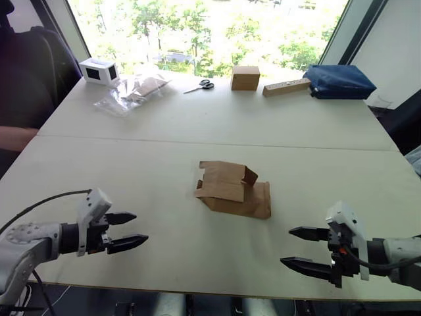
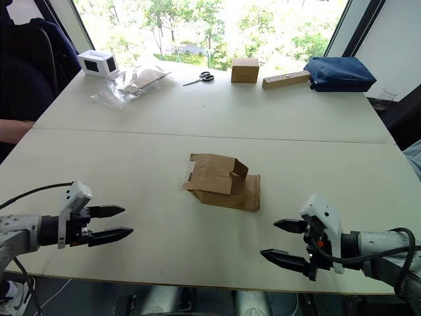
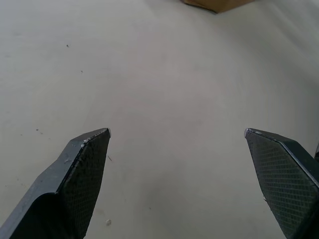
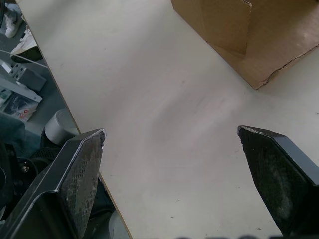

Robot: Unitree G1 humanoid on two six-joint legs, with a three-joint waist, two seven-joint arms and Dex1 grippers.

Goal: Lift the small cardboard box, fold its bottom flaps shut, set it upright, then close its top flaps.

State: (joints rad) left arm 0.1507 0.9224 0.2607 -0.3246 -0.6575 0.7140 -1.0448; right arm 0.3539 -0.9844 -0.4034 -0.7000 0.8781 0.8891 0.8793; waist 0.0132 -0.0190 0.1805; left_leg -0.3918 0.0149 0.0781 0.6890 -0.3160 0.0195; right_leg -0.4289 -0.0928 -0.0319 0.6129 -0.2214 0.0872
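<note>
The small cardboard box (image 1: pixel 233 189) lies on its side in the middle of the white table (image 1: pixel 164 158), partly collapsed, with loose brown flaps (image 1: pixel 227 174) sticking up and out at its left end. Which flaps are the bottom flaps and which the top flaps I cannot tell. My left gripper (image 1: pixel 129 230) hovers open near the front edge, well left of the box. My right gripper (image 1: pixel 297 247) is open near the front edge, to the right of the box. A corner of the box (image 4: pixel 249 35) shows beyond the right gripper's fingers.
At the far side stand a white box with a dark face (image 1: pixel 99 70), crumpled plastic bags (image 1: pixel 131 92), scissors (image 1: pixel 200 85), a squarer brown box (image 1: pixel 245 78), a wooden block (image 1: pixel 286 87) and a blue bag (image 1: pixel 339 81). A person's arm (image 1: pixel 16 137) rests at the left edge.
</note>
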